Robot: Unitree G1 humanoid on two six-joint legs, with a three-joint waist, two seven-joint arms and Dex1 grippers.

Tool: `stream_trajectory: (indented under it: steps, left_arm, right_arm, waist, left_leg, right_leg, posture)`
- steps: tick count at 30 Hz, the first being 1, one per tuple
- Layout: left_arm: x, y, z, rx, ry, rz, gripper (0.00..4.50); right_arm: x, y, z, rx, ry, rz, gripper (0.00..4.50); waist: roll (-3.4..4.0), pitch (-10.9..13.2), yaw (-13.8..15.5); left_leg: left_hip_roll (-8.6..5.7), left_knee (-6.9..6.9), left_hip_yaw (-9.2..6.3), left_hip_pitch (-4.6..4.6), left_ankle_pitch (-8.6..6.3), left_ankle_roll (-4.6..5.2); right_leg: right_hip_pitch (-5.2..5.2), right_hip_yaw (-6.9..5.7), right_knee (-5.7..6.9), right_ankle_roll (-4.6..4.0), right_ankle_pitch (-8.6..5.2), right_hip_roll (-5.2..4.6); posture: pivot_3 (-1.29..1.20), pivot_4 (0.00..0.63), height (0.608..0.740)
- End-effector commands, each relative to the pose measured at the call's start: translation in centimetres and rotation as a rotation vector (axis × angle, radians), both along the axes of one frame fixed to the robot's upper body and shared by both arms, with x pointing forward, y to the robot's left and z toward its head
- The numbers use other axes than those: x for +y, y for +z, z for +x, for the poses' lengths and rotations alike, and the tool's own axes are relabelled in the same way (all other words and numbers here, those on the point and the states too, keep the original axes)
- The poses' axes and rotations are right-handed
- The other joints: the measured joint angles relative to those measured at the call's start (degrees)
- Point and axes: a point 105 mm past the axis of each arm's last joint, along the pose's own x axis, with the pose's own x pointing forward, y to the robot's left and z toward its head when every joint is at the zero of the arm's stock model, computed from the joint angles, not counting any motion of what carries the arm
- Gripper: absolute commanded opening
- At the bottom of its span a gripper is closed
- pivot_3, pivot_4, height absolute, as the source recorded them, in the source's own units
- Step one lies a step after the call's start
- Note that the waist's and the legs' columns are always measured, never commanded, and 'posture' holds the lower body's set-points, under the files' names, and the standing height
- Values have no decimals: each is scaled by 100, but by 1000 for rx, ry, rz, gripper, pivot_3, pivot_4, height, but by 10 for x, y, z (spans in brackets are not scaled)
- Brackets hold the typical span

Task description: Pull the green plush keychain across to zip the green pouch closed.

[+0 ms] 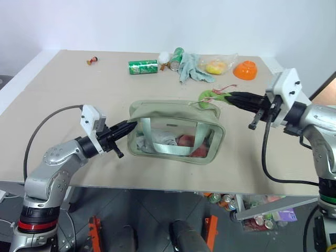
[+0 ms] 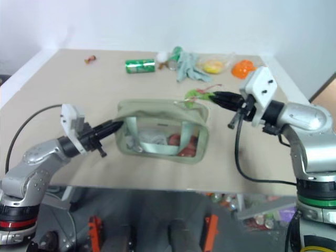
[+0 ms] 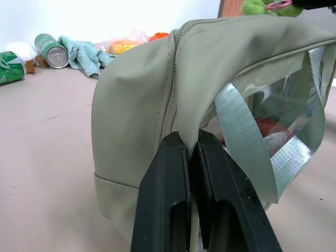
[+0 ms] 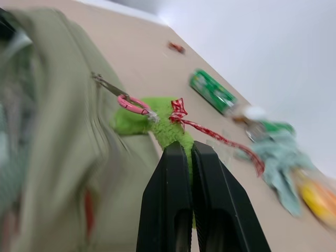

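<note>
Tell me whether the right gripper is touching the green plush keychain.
Touching. In the right wrist view, the right gripper has both black fingers shut on the green plush keychain, whose plush shows above the fingertips and between them.

No legible text or labels anywhere.

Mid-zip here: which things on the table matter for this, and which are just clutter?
In play: green pouch, green plush keychain, left gripper shut on the pouch, right gripper shut on the keychain.
Clutter: green soda can, teal cloth, orange bowl.
</note>
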Motion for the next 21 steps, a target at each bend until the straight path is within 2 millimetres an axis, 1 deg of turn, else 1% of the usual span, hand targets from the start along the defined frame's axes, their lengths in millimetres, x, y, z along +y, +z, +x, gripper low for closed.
stream_trajectory:
  steps: [1,5,6,7,8,9,11,12,15,16,18,19,21]
  left_arm:
    - [10,-7,3,25,47,34,0]
    - [10,-8,3,27,51,43,0]
    - [9,-8,3,26,53,44,0]
    - [9,-8,4,26,54,45,0]
    - [8,-7,4,23,57,42,0]
    - [8,-7,4,21,59,40,0]
    - [6,-4,5,15,60,27,0]
    - [6,-3,5,13,61,22,0]
    - [4,0,6,6,63,14,0]
    - [3,1,6,4,63,13,0]
    - [2,2,6,2,63,11,0]
    - [2,3,6,1,62,10,0]
    - [1,3,6,0,62,9,0]
  right_arm:
    - [-39,20,-5,-89,-148,-18,40]
    - [-70,23,-11,-100,-271,-38,40]
    - [-84,23,-15,-96,-329,-37,40]
    - [-93,23,-18,-93,-367,-36,40]
    - [-93,18,-23,-69,-370,-29,40]
    - [-91,14,-26,-51,-365,-24,40]
    - [-73,-9,-32,30,-321,-22,40]
    - [-67,-16,-34,54,-308,-22,40]
    - [-40,-58,-44,206,-258,-20,40]
    - [-32,-73,-48,260,-247,-33,40]
    - [-22,-96,-57,348,-219,-60,40]
    - [-18,-105,-61,379,-201,-78,40]
    - [-14,-114,-65,404,-193,-86,40]
  waist:
    - [0,0,0]
    - [0,0,-1]
    - [1,0,-1]
    - [1,0,14]
    - [1,0,31]
    - [1,0,43]
    - [1,0,51]
    - [1,0,54]
    - [1,0,71]
    - [1,0,67]
    - [2,-1,58]
    - [3,-1,55]
    - [2,-1,40]
  left_leg:
    - [-1,0,0,0,0,0]
    - [-1,0,2,3,0,0]
    - [-1,0,2,3,0,0]
    - [-2,0,2,3,0,0]
    - [-5,1,0,2,0,0]
    - [-8,1,-2,2,0,0]
    - [-13,2,-3,1,0,0]
    - [-14,2,-3,3,0,0]
    - [-16,3,-7,8,0,0]
    - [-16,3,-8,12,0,0]
    - [-13,3,-6,21,0,0]
    - [-13,3,-7,25,0,-1]
    - [-15,5,-6,28,2,-2]
  right_leg:
    - [0,0,0,0,0,0]
    - [3,2,0,0,0,0]
    - [3,3,0,1,0,0]
    - [3,3,0,0,0,-1]
    - [4,2,0,1,0,-2]
    - [7,2,0,4,-2,-5]
    - [10,2,-2,8,-5,-10]
    - [12,3,-2,10,-6,-12]
    - [20,1,-4,11,-6,-13]
    - [23,1,-4,9,-7,-12]
    - [28,2,-3,-5,-13,-10]
    - [32,2,-3,-14,-17,-10]
    - [35,4,-3,-15,-17,-11]
  posture:
    - [0,150,740]
    - [0,150,740]
    - [0,150,740]
    - [0,150,740]
    - [0,150,740]
    - [0,150,740]
    - [0,150,740]
    - [0,150,740]
    - [0,150,740]
    - [0,150,740]
    - [0,150,740]
    - [0,150,740]
    - [0,150,740]
